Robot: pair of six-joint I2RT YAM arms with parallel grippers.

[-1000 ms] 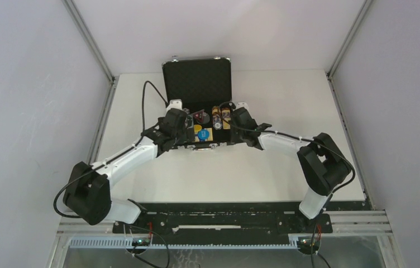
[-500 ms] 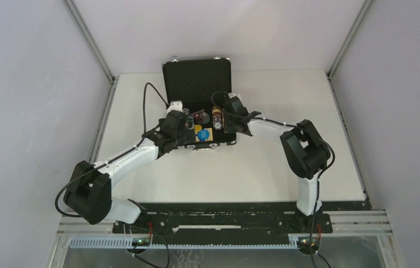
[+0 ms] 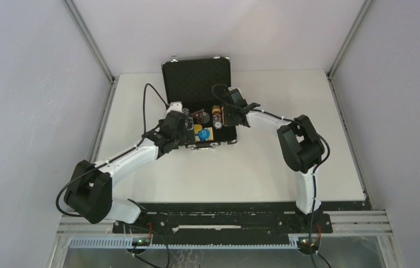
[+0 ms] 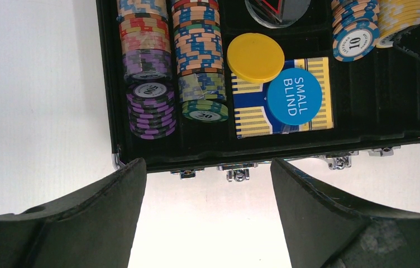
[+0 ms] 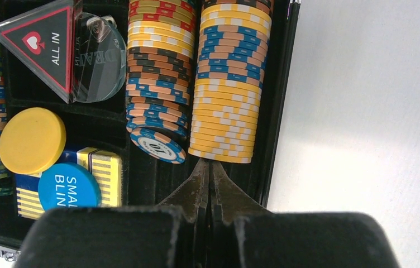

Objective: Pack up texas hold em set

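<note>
1. Briefcase [image 3: 196, 81] of the Texas hold 'em set lay open toward 12 o'clock on the worktop [image 3: 224, 167], with its lid upright along the 12 o'clock edge.
2. Multicoloured poker chips [image 5: 230, 84] filled rows in its tray.
3. A blue "SMALL BLIND" disc [image 4: 294, 96] rested on the yellow-blue card box [image 4: 252, 120], and a yellow disc [image 4: 255, 57] overlapped the box at the blue disc's 10 o'clock.
4. A red-black "ALL IN" triangular token [image 5: 43, 44] lay over a clear dealer disc [image 5: 100, 58].
5. The left hand [image 4: 208, 167] hovered open and empty at the case's 8 o'clock corner.
6. The right hand [image 5: 209, 167] was closed on nothing at the case's 3 o'clock side, its tips just beside the yellow chip row's end; whether they touched it could not be told.
</note>
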